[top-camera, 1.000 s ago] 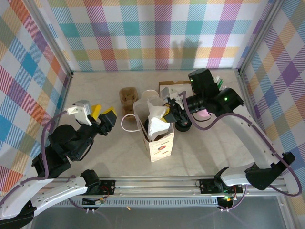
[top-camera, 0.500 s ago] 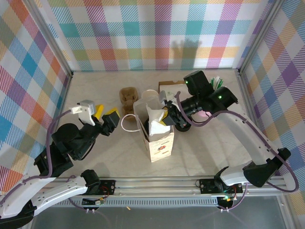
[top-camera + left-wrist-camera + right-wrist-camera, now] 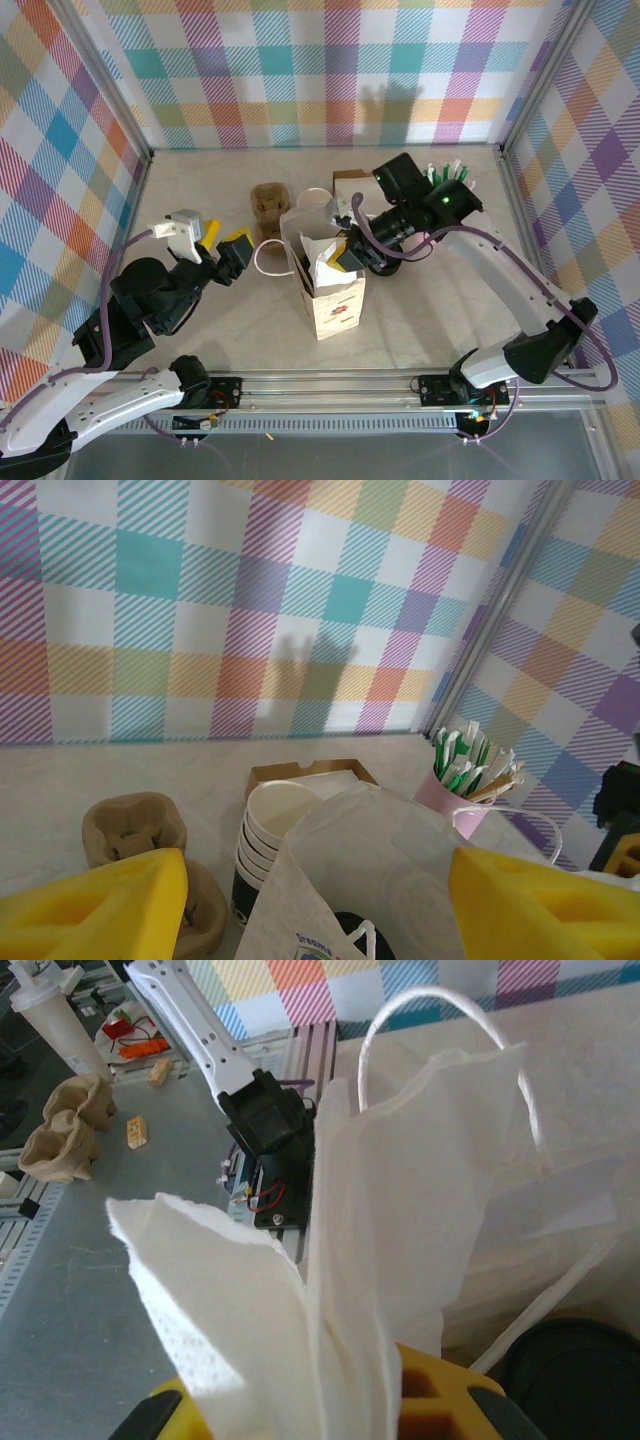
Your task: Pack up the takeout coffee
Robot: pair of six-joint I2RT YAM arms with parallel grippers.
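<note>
Two arms reach over the table in the top view. The left gripper [image 3: 222,240] hangs left of the paper bag [image 3: 335,305], jaws wide apart with nothing between them. The right gripper [image 3: 343,256] sits at the bag's open mouth, where a white napkin [image 3: 322,262] pokes up. A black round shape [image 3: 388,262] lies just right of the bag, partly under the right arm. Whether it is the lid of the takeout coffee or loose lids, I cannot tell. Behind the bag stand a stack of white cups [image 3: 312,200], a brown pulp carrier [image 3: 268,200], a flat box [image 3: 352,180] and a pink cup of stirrers [image 3: 448,178].

From the left wrist, the left gripper [image 3: 318,865] shows its yellow fingers [image 3: 100,910] spread wide at either side of the frame, gripping nothing. Between them are the bag [image 3: 370,870], the stacked cups [image 3: 280,825] (the lowest one has dark print), the carrier [image 3: 135,825], the box [image 3: 310,773] and the pink cup [image 3: 455,810].

From the right wrist, the right gripper [image 3: 300,1400] has narrow jaws with the napkin [image 3: 230,1290] rising from between them; whether they pinch it I cannot tell. The bag [image 3: 420,1160] stands just beyond, one handle arching up. The black round shape [image 3: 575,1380] sits at the lower right.
</note>
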